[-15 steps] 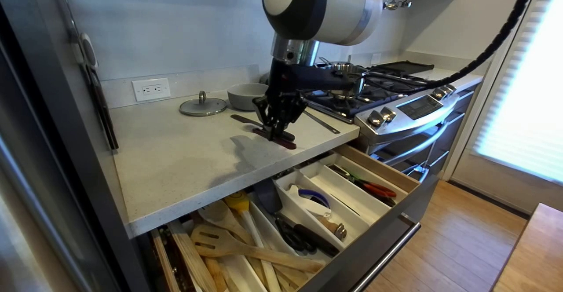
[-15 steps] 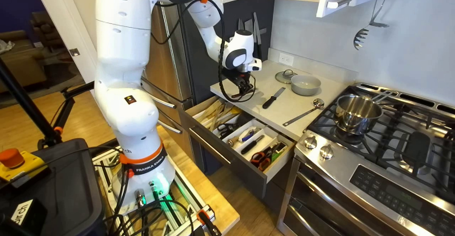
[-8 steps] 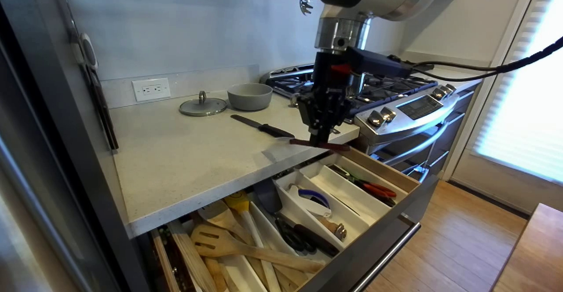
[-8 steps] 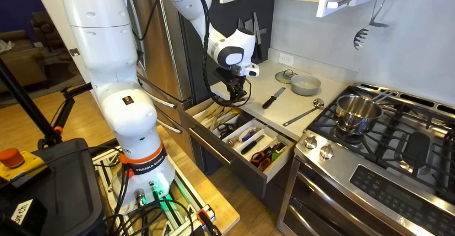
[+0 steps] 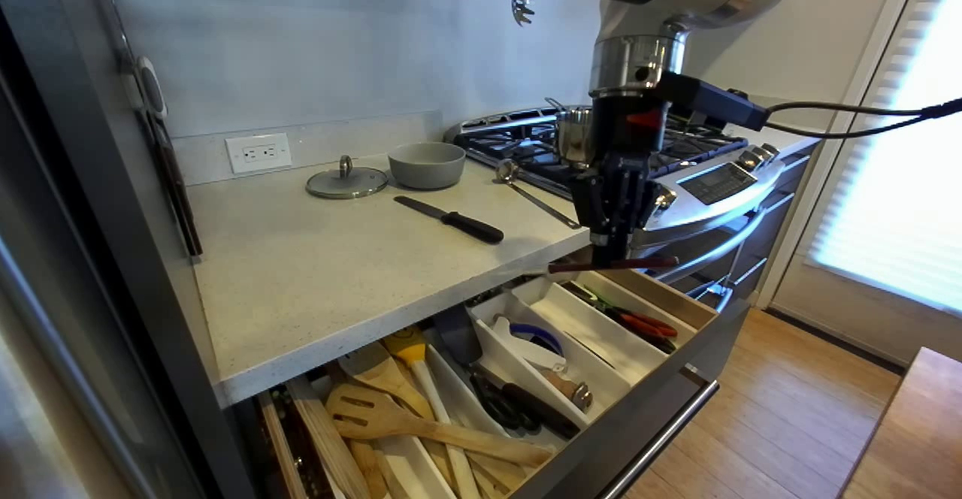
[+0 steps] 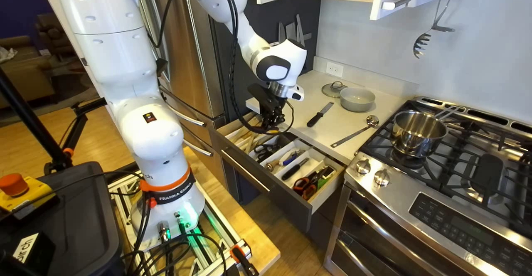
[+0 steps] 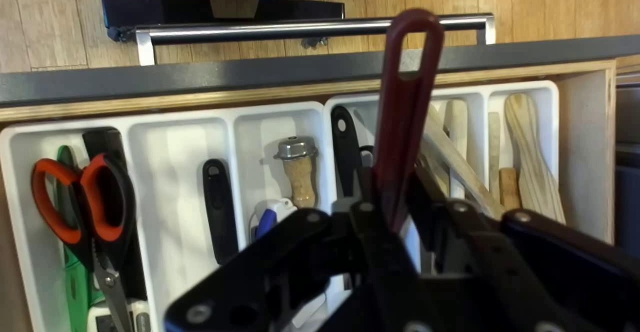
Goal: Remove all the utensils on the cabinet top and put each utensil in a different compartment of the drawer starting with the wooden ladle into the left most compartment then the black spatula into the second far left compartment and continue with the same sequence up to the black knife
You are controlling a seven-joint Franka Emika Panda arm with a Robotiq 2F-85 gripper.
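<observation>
While fingers (image 7: 372, 232) grip, red handle (image 7: 401, 122) points lengthwise toward drawer front (image 7: 250, 76).

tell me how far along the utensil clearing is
Possibly done: the slotted wooden spatula and a black-handled tool lie in the drawer, though the pictures don't show who put them there. In hand: the gripper holds a red-handled utensil above the drawer, not yet put away. Left: the black-handled knife and metal ladle on the counter.

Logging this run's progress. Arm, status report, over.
Fingers shut on red-handled utensil, above open drawer. Knife and ladle on countertop. Possible crowding: scissors, wooden utensils in compartments.
</observation>
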